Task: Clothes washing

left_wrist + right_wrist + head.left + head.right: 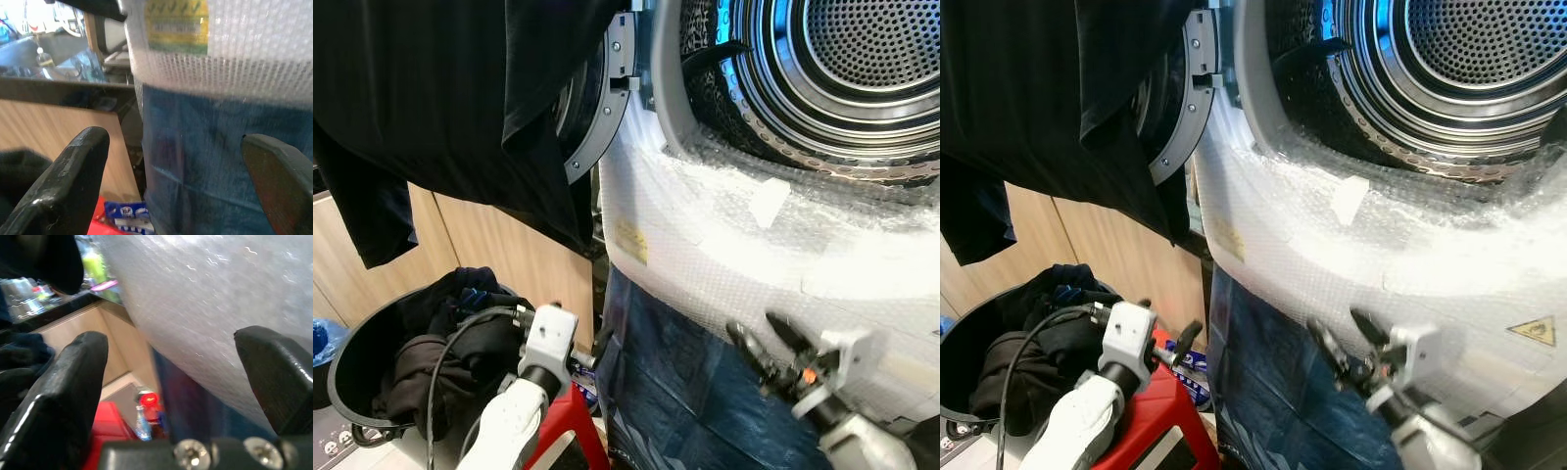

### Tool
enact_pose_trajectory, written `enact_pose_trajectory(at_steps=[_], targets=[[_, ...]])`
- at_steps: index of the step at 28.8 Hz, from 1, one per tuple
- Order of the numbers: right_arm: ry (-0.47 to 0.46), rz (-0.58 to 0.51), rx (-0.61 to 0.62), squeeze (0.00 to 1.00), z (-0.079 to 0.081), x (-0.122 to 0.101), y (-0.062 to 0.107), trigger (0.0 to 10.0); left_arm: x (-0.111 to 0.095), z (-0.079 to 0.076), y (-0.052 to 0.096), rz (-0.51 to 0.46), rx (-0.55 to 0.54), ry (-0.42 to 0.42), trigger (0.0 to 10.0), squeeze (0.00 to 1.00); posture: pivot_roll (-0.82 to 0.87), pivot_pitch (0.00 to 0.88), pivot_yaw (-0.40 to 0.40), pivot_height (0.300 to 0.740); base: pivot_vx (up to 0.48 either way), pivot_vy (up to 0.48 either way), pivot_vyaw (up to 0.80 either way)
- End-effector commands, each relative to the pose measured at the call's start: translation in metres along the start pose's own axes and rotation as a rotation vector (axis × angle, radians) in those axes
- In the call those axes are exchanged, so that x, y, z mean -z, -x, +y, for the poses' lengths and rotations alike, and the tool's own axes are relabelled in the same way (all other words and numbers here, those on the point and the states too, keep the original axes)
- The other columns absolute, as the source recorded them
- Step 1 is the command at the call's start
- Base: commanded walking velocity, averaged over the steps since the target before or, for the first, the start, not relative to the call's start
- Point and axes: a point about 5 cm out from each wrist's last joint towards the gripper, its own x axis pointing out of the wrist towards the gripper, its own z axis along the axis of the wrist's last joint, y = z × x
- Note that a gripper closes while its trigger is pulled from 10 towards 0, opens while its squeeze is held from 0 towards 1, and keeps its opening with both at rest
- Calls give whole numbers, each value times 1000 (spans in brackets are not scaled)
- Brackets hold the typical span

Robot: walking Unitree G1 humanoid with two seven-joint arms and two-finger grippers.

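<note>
Jaws spread wide and holding nothing, the left gripper [592, 360] and the right gripper [766, 349] hang low before the washing machine [754, 245], whose front is wrapped in bubble wrap [724, 215] above and blue film [675, 392] below. Just beside the left arm, the round black laundry basket [352, 357] is heaped with dark clothes [440, 343], next to a red stool [1160, 416] and a wooden cabinet front [499, 245]. Higher up, a black garment [450, 98] is draped over the open washer door [597, 108], hanging well outside the machine. Beyond it the perforated steel drum [862, 49] gapes open, and the part of it in sight looks bare. By this evidence the wash has barely begun: the door is open, but the loading appears still ahead, with the basket's contents and the draped garment yet to go in, and the door to be closed after that.
</note>
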Motion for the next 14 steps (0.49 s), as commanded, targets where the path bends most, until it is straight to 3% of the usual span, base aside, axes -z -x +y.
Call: enact_pose_trajectory(at_steps=[1,10,14], targets=[[59,-11,32,0,2,0,-2,10000,-1,1,1,-27,1,-24,10000,0,11,0,-21,740,0,0,0],[57,-13,113,0,19,25,-8,10000,10,-5,3,-30,15,-47,10000,0,20,0,-29,740,0,0,0],[122,-12,151,0,20,30,-9,10000,15,-3,4,-36,-6,-38,10000,0,19,0,-30,740,0,0,0]])
